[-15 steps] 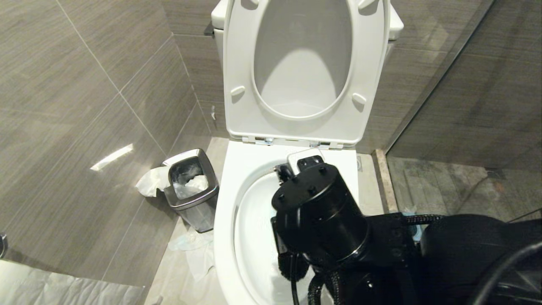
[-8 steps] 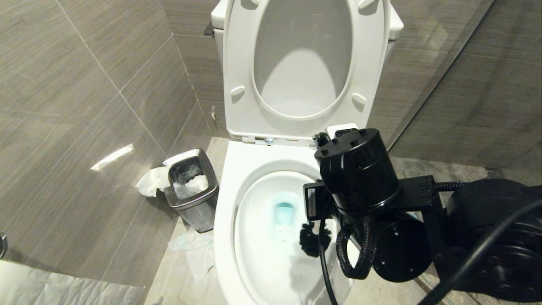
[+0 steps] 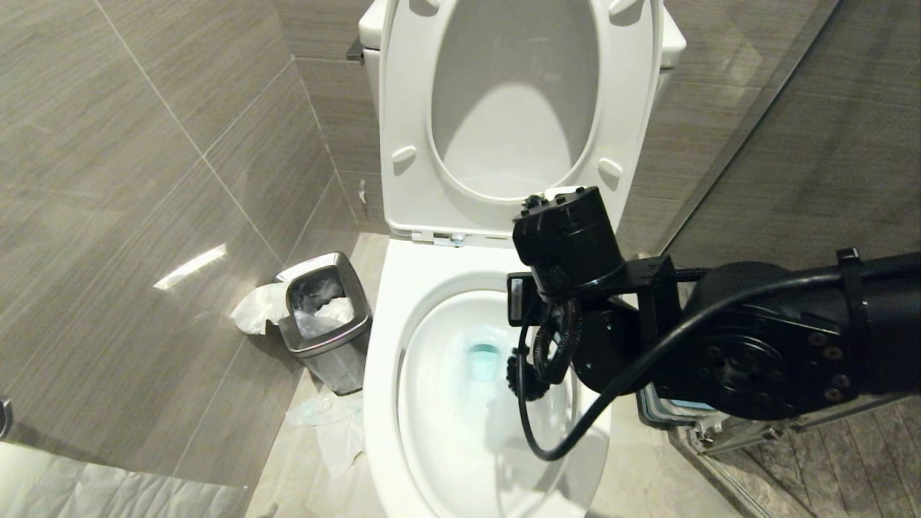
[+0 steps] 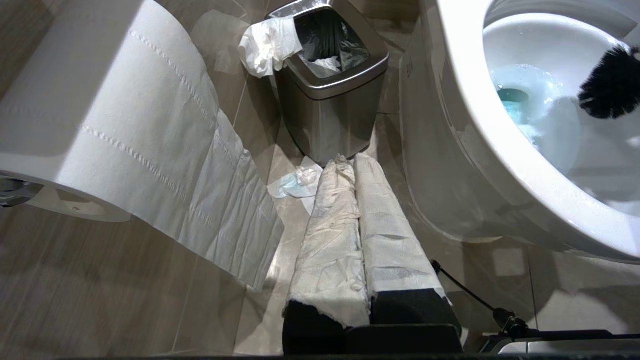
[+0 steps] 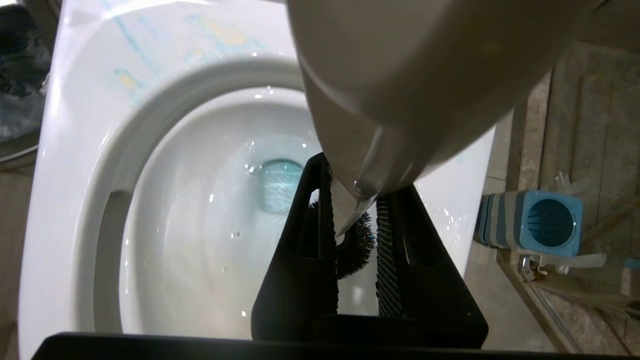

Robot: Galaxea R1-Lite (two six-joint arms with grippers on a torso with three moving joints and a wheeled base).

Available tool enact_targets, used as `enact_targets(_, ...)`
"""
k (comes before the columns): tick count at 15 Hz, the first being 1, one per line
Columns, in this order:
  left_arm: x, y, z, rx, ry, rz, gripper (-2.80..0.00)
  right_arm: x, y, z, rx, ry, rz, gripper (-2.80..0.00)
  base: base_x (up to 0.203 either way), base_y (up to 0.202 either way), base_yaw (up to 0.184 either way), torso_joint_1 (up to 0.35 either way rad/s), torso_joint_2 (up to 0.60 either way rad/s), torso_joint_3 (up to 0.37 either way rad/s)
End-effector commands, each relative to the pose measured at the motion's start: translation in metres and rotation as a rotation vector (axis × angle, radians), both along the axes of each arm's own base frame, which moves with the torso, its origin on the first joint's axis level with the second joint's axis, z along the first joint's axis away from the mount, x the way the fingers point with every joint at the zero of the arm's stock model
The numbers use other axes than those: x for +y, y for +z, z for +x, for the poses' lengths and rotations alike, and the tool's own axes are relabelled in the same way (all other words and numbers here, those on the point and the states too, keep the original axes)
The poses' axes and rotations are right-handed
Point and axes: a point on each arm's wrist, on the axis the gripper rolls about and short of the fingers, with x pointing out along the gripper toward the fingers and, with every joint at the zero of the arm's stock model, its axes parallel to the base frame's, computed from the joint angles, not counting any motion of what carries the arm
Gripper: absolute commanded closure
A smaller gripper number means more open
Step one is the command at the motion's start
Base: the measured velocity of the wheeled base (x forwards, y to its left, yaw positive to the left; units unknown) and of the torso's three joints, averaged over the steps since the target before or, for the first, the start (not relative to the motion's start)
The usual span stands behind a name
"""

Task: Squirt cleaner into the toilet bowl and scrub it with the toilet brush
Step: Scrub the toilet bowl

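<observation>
The toilet bowl (image 3: pixel 381 374) stands open, its seat and lid raised. Pale blue cleaner tints the water at the drain (image 3: pixel 483 357) (image 5: pixel 280 182) and streaks the back rim (image 5: pixel 130 45). My right gripper (image 5: pixel 355 172) is shut on the toilet brush's white handle (image 5: pixel 400 75). It hangs over the bowl's right side, under my wrist (image 3: pixel 568 237) in the head view. The dark bristle head (image 3: pixel 519 374) (image 4: pixel 612 82) sits low inside the bowl, right of the drain. My left gripper (image 4: pixel 350 162), its fingers wrapped in white, is shut and parked near the floor, left of the bowl.
A square steel waste bin (image 3: pixel 324 316) with paper hanging out stands on the floor left of the toilet. A toilet paper roll (image 4: pixel 100 125) hangs by my left arm. The blue-and-grey brush holder (image 5: pixel 542 222) sits right of the toilet by the glass partition. Tiled walls close in.
My right arm swung from over the bowl's front to its right side and back toward the hinges. The brush head travelled from the front of the bowl toward the drain, uncovering the blue water.
</observation>
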Motion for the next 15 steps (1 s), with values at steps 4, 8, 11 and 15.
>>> enact_targets(4, 0.000, -0.001, 0.000, 0.003, 0.001, 0.000, 0.00, 0.024, -0.014, 0.037, -0.019, -0.042, -0.014, 0.00, 0.000, 0.000, 0.000, 0.000, 0.00, 0.000)
enact_targets(8, 0.000, -0.001, 0.000, 0.003, 0.001, 0.000, 0.00, 0.048, -0.014, 0.059, -0.064, -0.045, -0.004, 0.00, 0.000, 0.000, 0.000, 0.000, 0.00, 0.000)
enact_targets(11, 0.000, -0.001, 0.000, 0.003, 0.001, 0.000, 0.00, 0.064, -0.013, 0.072, -0.098, -0.040, 0.000, 0.00, 0.000, 0.000, 0.000, 0.000, 0.00, 0.000)
enact_targets(15, 0.000, -0.001, 0.000, 0.003, 0.001, 0.000, 0.00, 0.093, -0.016, 0.057, -0.103, 0.024, -0.016, 0.00, 0.000, 0.000, 0.000, 0.000, 0.00, 0.000)
